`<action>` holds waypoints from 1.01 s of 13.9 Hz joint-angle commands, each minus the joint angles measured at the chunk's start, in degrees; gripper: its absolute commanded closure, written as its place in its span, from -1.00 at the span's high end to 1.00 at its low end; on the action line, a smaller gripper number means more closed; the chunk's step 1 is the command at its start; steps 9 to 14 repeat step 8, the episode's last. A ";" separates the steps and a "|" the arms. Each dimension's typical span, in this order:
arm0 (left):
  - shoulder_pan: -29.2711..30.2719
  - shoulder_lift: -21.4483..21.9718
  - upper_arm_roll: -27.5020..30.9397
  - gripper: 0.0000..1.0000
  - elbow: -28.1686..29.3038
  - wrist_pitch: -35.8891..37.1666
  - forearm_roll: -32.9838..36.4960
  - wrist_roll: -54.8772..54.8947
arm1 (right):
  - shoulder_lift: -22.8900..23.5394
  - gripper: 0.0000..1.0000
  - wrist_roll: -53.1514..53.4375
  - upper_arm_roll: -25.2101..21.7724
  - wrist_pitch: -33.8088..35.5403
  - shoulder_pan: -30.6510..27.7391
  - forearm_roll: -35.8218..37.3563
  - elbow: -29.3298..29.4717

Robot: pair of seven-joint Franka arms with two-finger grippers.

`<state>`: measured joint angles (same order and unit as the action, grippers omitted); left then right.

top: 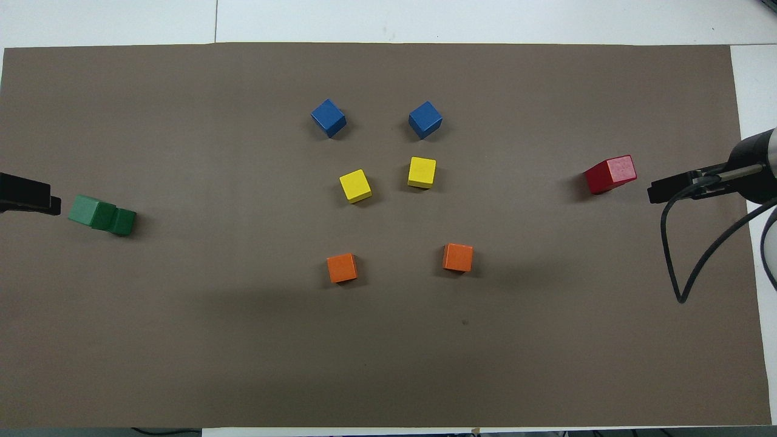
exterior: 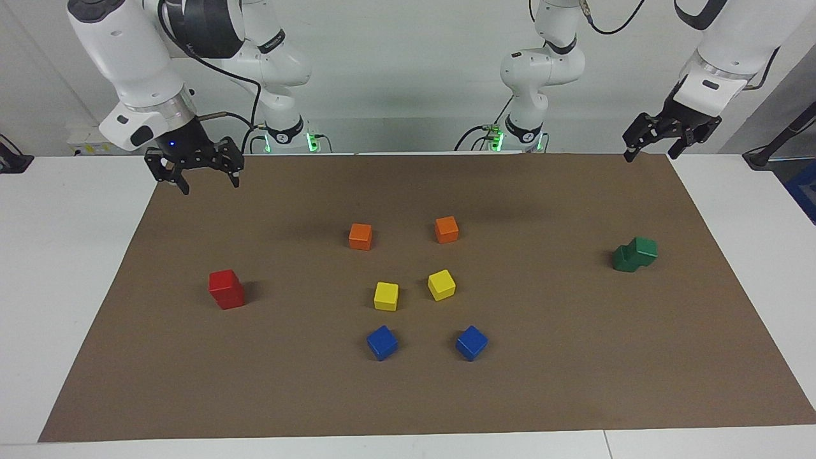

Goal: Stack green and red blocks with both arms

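Two red blocks (exterior: 226, 289) (top: 610, 174) stand stacked on the brown mat (exterior: 574, 370) toward the right arm's end. Toward the left arm's end, two green blocks (exterior: 634, 254) (top: 100, 214) are stacked, the upper one askew and overhanging the lower. My right gripper (exterior: 209, 186) (top: 655, 193) hangs open and empty, high over the right arm's end of the mat and well clear of the red stack. At the other end, the left gripper (exterior: 650, 156) (top: 51, 205) is raised and open over the mat's edge, apart from the green stack.
In the mat's middle lie two orange cubes (exterior: 360, 236) (exterior: 446, 229), two yellow cubes (exterior: 386, 296) (exterior: 441, 284) and two blue cubes (exterior: 382, 342) (exterior: 472, 342); the orange are nearest the robots, the blue farthest. White table (exterior: 57, 268) surrounds the mat.
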<state>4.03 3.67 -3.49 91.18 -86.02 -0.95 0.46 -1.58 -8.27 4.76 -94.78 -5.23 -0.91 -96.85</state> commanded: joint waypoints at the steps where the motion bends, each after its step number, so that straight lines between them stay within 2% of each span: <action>1: -0.69 0.55 0.32 1.00 -0.12 -0.55 0.51 -0.81 | 0.97 0.98 -0.17 0.34 1.26 -0.74 0.47 1.66; 14: -0.69 0.55 0.32 1.00 -0.12 -0.55 0.51 -0.81 | 0.97 0.98 0.00 0.25 1.96 -0.66 1.34 1.48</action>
